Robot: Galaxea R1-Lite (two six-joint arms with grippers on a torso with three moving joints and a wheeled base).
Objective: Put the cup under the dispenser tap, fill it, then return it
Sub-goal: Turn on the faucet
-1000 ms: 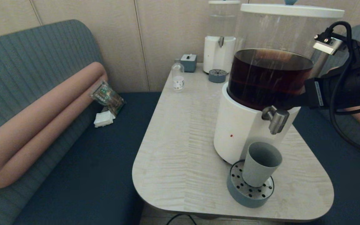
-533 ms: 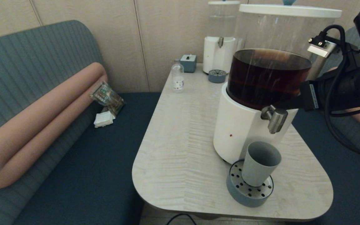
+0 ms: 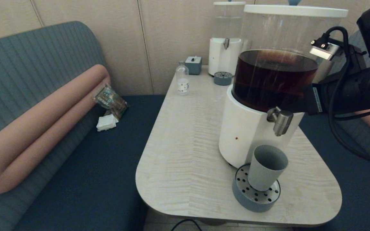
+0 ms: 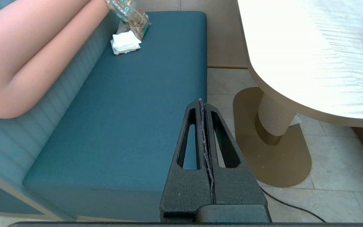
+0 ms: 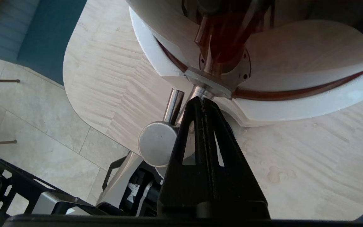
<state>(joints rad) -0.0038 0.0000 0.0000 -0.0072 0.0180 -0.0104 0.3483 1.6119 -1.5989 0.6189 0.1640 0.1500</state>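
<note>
**Cup sits under the tap, right gripper at the tap**

The small grey-green cup with no handle (image 3: pixel 266 171) stands on the round grey drip tray with holes in its metal top (image 3: pixel 255 196). The tray sits on the pale wood table (image 3: pixel 185 144), touching the foot of the big dispenser with the white base and dark brown drink inside (image 3: pixel 259 96). The cup looks tilted in the head view, with its open mouth up. It is right below the short shiny metal tap (image 3: pixel 280 121) that sticks out of the white base. No drink shows in the cup.

The right gripper (image 5: pixel 202 102) reaches in from the right side, up against the big dispenser. Its 2 black fingers are pressed together with nothing between them. Their tips are at the metal neck where the tap (image 5: pixel 165 132) joins the dispenser. It is hard to tell if they touch it.

The left gripper (image 4: pixel 201 105) hangs low, off the table's left side, over the dark blue bench seat (image 4: pixel 131 119). Its 2 fingers are pressed together too, and they hold nothing.

At the far end of the table stand a smaller dispenser with clear liquid (image 3: pixel 226 38), a small clear glass bottle (image 3: pixel 182 80) and a little grey box (image 3: pixel 193 65).
</note>
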